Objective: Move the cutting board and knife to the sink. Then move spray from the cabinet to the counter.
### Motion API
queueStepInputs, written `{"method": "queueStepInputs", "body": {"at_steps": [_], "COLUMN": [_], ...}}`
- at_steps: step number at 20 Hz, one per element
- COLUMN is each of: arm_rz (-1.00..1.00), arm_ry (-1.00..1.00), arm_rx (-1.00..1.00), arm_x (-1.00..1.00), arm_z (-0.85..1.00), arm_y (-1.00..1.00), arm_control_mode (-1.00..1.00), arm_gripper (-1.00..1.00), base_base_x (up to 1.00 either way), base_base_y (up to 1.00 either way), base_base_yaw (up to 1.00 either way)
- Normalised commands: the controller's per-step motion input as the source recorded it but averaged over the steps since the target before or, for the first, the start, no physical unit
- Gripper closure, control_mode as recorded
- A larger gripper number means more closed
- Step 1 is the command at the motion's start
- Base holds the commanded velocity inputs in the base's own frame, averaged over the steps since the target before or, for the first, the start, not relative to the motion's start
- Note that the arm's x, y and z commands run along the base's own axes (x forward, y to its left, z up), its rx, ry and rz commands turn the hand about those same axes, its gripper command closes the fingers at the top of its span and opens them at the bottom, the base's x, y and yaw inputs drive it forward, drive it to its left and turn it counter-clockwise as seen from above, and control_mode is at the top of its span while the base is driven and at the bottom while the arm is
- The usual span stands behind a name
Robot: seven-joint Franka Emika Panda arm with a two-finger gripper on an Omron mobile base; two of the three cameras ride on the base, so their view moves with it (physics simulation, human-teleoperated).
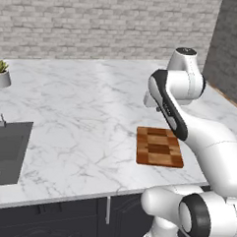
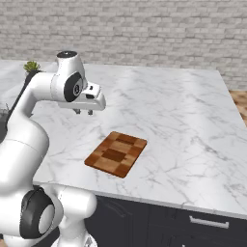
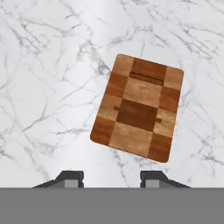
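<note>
One checkered cutting board [image 3: 139, 106] lies flat near the front edge of the white marble worktop [image 1: 81, 113], and the gripper [image 2: 84, 112] hangs above and a little to one side of it, touching nothing. From the hand view the two finger tips [image 3: 70, 178] stand apart with only bare marble between them, so the jaws are partly spread and empty. The sink [image 1: 8, 151] sits well away at the far left of the left base view, with a potted plant [image 1: 1, 72] behind it near the wall. No knife can be made out on the board, only a dark slot near one short end. The step in hand looks like the reach for the board. To do it well, I'd say centre the hand over one long edge, turn the wrist so the jaws straddle the board's thickness, and come down gently, since a flat board on stone gives little to bite on. Sliding it slightly past the worktop edge could expose a lip to pinch.
</note>
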Motion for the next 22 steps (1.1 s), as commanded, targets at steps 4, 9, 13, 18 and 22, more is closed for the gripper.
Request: {"method": "queueStepInputs", "body": {"at_steps": [4, 9, 13, 18, 22], "arm_rz": [0.00, -0.06, -0.09, -0.10, -0.06], "arm_ry": [0.00, 0.03, 0.00, 0.00, 0.00], "arm_rx": [0.00, 0.04, 0.05, 0.05, 0.00], "arm_x": [0.00, 0.08, 0.11, 0.07, 0.04], "arm_z": [-0.01, -0.07, -0.08, -0.03, -0.04], "arm_y": [-0.05, -0.51, -0.65, -0.62, -0.41], "arm_control_mode": [-1.00, -1.00, -1.00, -1.00, -1.00], "arm_gripper": [-1.00, -1.00, -1.00, -1.00, -1.00], "base_base_x": [0.00, 0.00, 0.00, 0.00, 0.00], "base_base_y": [0.00, 0.00, 0.00, 0.00, 0.00], "base_base_yaw": [0.00, 0.00, 0.00, 0.00, 0.00]}}
